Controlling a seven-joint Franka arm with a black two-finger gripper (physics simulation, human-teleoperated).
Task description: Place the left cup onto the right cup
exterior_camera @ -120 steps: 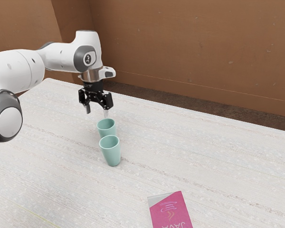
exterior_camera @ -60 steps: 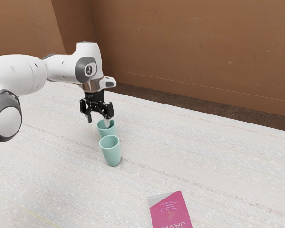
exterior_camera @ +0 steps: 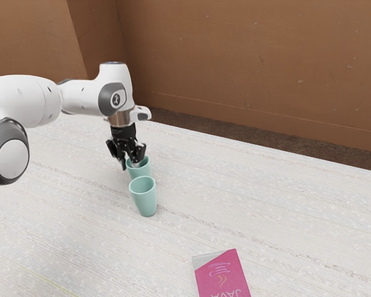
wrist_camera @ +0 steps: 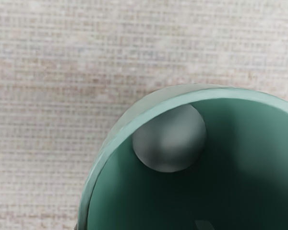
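Two matching teal cups stand upright on a pale, woven-textured surface, both plain, handleless and slightly tapered toward the base. The near cup is in full sight with its open mouth up. The far cup stands just behind the near cup, its lower part hidden by it, so it is unclear whether the two touch. A white arm reaches in from the exterior view's left, and its black claw points straight down at the far cup's rim, on the side away from the near cup. Whether the claw is open or has closed on that rim cannot be made out. In the wrist view the far cup sits directly under the hand. Its curved rim and dark green inside are cut off at the picture's edges, and a pale grey round patch shows inside it. A pink packet lies flat well in front of the near cup, toward the exterior view's right, cut off at the edge, its lettering hard to read.
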